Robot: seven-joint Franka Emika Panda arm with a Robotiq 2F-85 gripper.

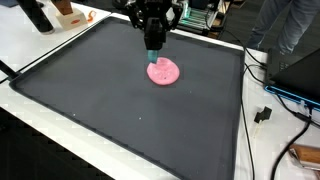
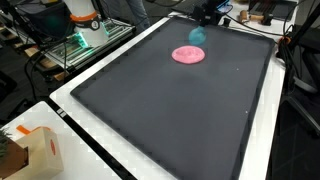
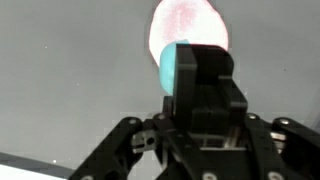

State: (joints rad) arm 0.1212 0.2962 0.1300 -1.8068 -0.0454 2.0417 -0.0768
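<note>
Claw [image 1: 153,42] is clamped on a teal thing [image 3: 170,68], which hangs just above the pink plate [image 1: 163,71]. The plate lies flat on the dark surface [image 1: 120,110], clear of the edges. A box [image 2: 38,152] sits well apart from it all.

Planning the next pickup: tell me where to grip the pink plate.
Pinch its rim from above, probably. The plate lies flat on the mat, so only the rim offers a hold; take the edge away from the gripper, which is shut on a teal thing.
</note>
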